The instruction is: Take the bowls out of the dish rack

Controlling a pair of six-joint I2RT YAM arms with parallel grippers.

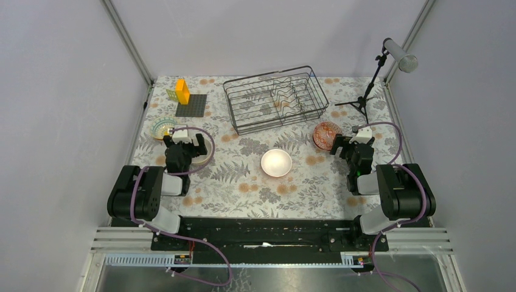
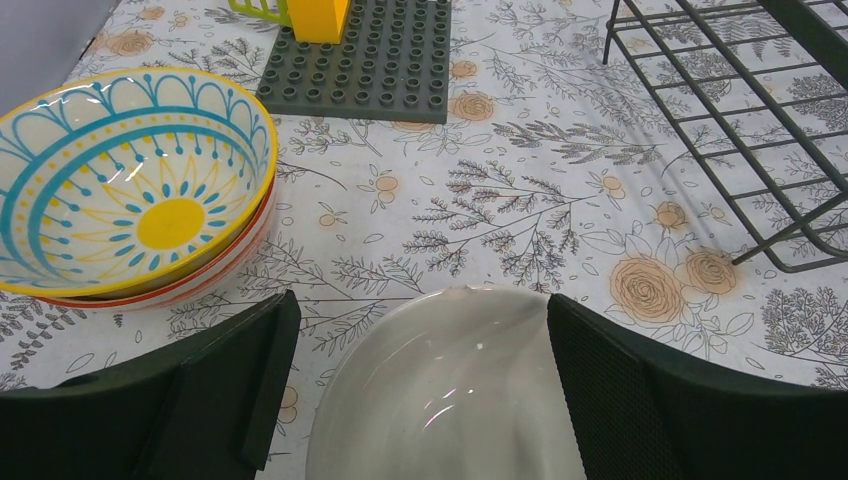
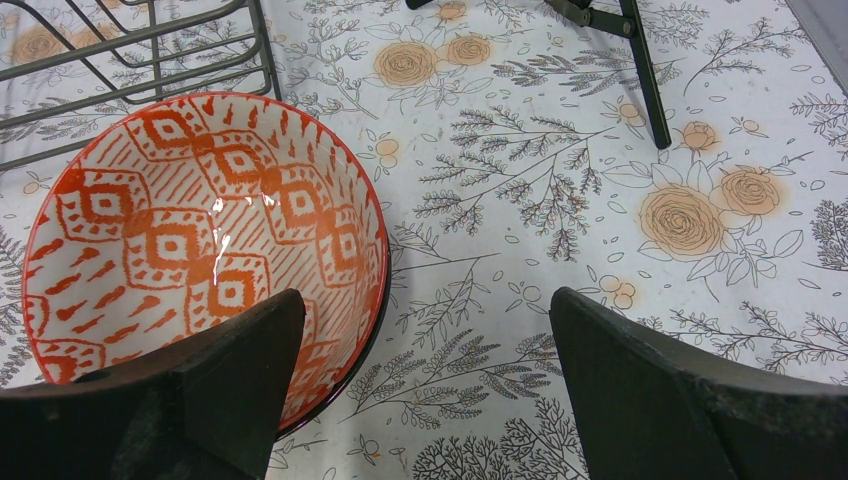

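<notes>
The bowls that show all sit on the counter (image 1: 231, 182), outside the black wire dish rack (image 1: 275, 102), which stands at the far middle. At the left, a bowl with a blue and yellow sunburst pattern (image 2: 130, 200) is nested on top of a stack; an orange-rimmed bowl shows under it, and how many lie below I cannot tell. A plain white bowl (image 1: 276, 162) sits alone at the centre, well apart from both arms. A white bowl with an orange-red diamond pattern (image 3: 200, 240) rests just in front of the rack's right end.

The left pincer (image 2: 420, 330) is spread wide and holds nothing. A pale grey-white bowl (image 2: 450, 390) lies low between its two fingers, beside the stack.

The right pincer (image 3: 425, 310) is also spread wide and holds nothing. Its left finger overlaps the near rim of the orange-red bowl in the wrist view.

A dark grey studded plate (image 1: 191, 104) carrying an orange block (image 1: 182, 91) lies at the far left, and a black tripod stand (image 1: 365, 91) stands at the far right.
</notes>
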